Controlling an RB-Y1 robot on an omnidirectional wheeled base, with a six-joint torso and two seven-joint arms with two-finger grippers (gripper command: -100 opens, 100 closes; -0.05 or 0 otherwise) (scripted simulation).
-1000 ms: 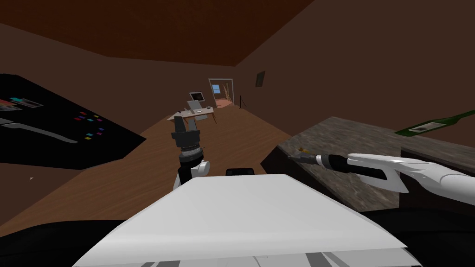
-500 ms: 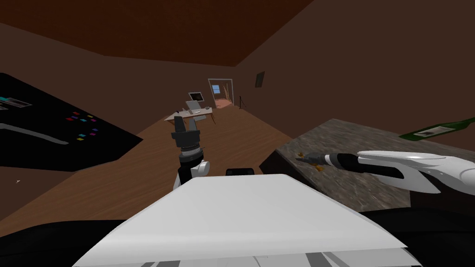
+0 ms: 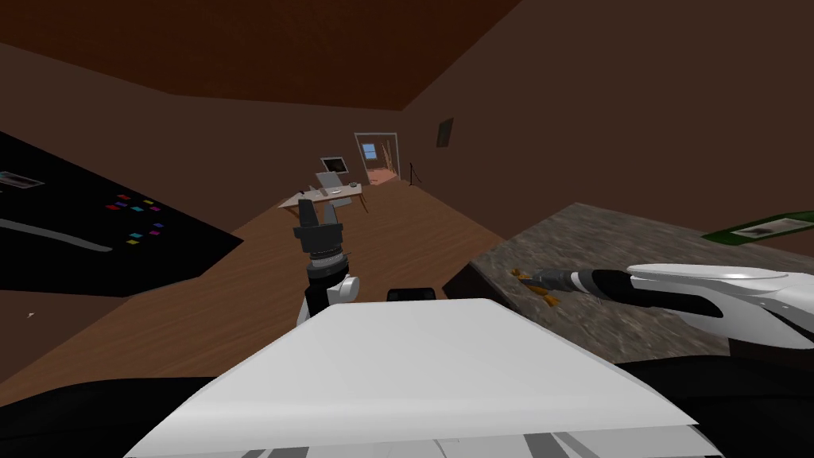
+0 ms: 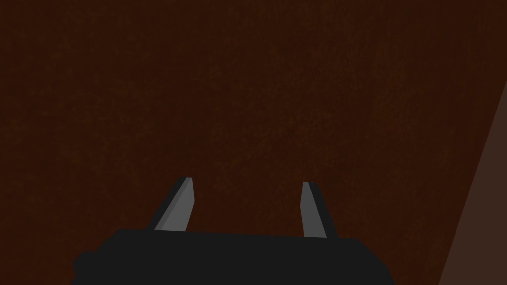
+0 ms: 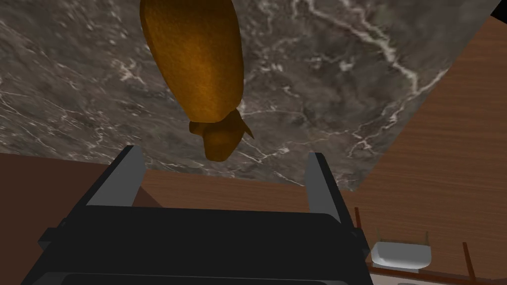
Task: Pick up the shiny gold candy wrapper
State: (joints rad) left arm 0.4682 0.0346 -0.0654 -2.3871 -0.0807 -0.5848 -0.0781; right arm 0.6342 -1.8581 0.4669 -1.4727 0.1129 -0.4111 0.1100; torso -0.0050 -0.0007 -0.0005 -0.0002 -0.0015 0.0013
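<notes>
Your camera has moved: the black panel (image 3: 79, 238) drifts left and the green bottle (image 3: 767, 229) slides to the right edge. Your right gripper (image 5: 224, 152) shifts rightward over the counter (image 3: 636, 246), and the gold wrapper (image 5: 198, 59) now lies just ahead of its fingertips.

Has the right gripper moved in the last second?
Yes. Measured against the marble counter, the right gripper has drawn back from its floor-side edge toward my right, and now hovers open at the gold candy wrapper.
</notes>
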